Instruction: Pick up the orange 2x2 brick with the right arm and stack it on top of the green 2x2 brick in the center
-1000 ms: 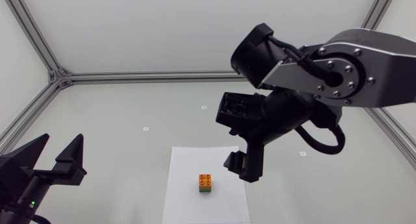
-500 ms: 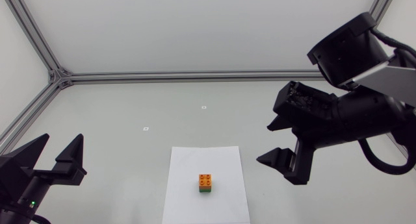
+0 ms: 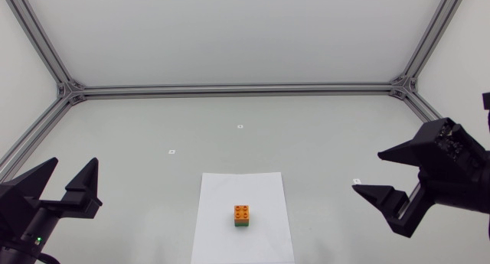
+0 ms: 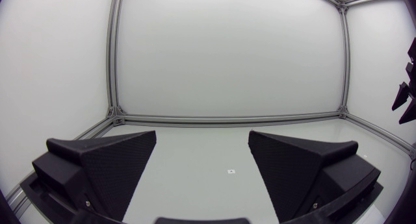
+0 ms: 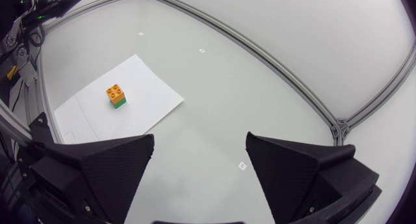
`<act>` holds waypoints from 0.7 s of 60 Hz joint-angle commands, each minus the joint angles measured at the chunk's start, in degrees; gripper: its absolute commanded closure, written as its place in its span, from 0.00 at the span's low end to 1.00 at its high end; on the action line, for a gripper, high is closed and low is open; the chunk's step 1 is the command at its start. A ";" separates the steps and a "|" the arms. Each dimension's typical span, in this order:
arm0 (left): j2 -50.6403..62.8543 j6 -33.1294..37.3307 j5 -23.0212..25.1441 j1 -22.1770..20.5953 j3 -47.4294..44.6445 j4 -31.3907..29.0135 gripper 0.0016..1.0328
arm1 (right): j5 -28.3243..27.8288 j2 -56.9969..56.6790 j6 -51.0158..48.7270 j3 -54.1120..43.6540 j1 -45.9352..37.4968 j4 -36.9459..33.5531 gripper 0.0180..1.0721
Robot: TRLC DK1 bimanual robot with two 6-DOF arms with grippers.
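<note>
Table: pale grey matte surface point(image 3: 138, 134).
Walls: plain white panels point(image 3: 230, 34) on the far side and both flanks.
Frame: silver aluminium rails point(image 3: 230, 89) along the table's edges, with uprights rising from the far corners point(image 3: 70, 90).
Sheet: white paper point(image 3: 222, 233) lying flat in the middle, toward the near edge.
Markers: small white squares point(image 3: 240, 127) on the surface, well apart.
Light: even and soft.

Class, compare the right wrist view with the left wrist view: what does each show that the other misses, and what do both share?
Only the right wrist view shows the orange brick sitting on the green brick, on the white paper, ahead of the open right gripper. Only the left wrist view shows the left gripper close up, its fingers open with nothing between them. Both share the grey table.
</note>
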 commanded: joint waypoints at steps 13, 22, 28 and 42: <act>-0.45 0.73 0.23 0.22 -2.35 -0.87 0.04 | -1.88 -12.45 6.90 -14.22 -13.29 15.29 0.05; -0.45 0.73 0.23 0.22 -2.35 -0.78 0.04 | -0.23 -16.13 9.94 -17.98 -13.54 19.71 0.05; -0.45 0.73 0.23 0.22 -2.35 -0.87 0.04 | 0.87 -18.59 11.97 -20.50 -13.70 22.66 0.05; -0.45 0.73 0.32 0.22 -2.35 -0.87 0.04 | 3.69 -24.89 17.17 -26.93 -14.12 30.21 0.05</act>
